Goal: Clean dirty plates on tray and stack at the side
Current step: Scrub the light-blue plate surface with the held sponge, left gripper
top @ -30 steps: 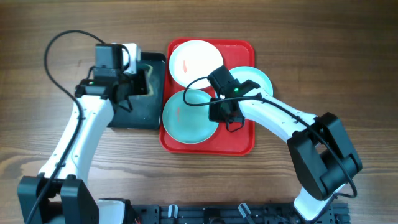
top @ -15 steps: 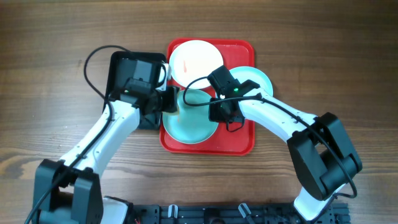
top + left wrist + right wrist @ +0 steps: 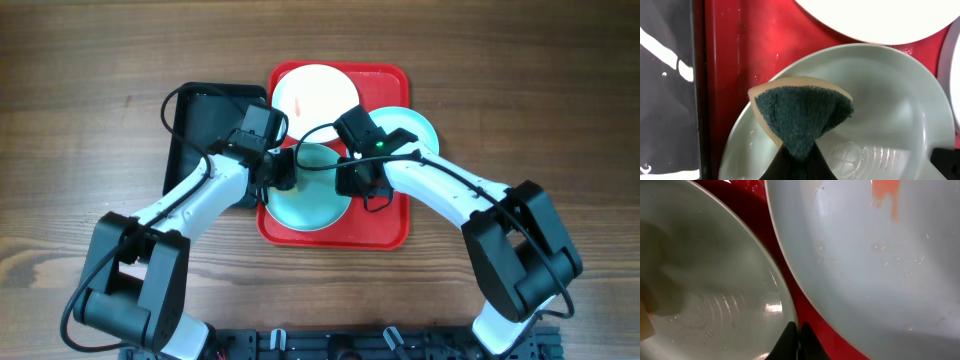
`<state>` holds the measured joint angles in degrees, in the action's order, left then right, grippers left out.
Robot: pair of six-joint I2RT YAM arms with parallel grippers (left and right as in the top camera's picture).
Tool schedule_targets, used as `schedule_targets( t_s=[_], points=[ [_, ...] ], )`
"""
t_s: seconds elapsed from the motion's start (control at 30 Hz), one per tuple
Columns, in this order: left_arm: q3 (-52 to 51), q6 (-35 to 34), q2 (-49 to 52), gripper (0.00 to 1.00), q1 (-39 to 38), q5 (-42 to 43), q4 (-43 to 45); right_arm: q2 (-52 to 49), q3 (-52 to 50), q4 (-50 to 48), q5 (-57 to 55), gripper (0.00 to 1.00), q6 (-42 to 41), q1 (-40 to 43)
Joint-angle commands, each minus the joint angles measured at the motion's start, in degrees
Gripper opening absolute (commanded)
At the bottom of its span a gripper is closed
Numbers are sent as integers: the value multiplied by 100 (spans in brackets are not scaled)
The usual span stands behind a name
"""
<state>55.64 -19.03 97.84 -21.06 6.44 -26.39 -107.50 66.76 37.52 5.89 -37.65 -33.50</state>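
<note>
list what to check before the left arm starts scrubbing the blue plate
1. sponge gripped in left claw: ok
2. sponge over the front light blue plate: ok; whether it touches the plate: cannot tell
3. right claw steadying that plate: cannot tell; it is shut right at the rim
4. plate lying on the red tray: ok
5. white plate clean: not ok, orange smear on it

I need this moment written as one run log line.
left pincer: shut on sponge, over light blue plate | right pincer: shut at that plate's rim | plate: on red tray
</note>
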Motion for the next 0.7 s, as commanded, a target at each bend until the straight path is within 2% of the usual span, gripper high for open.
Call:
schedule_targets(
  t_s=[0.0, 0.1, 0.37, 0.67],
  points=[
    [-46, -118, 44, 4, -26, -258, -122, -96, -70, 42, -160, 4, 17, -20],
    [-46, -118, 44, 4, -26, -525, -168, -96, -70, 31, -160, 4, 13, -26],
    [-129, -118, 98, 4, -76, -525, -144, -96, -70, 22, -160, 4, 15, -31],
    [-201, -118, 605, 4, -107, -365, -122, -96, -70, 22, -116, 4, 90, -31]
  ],
)
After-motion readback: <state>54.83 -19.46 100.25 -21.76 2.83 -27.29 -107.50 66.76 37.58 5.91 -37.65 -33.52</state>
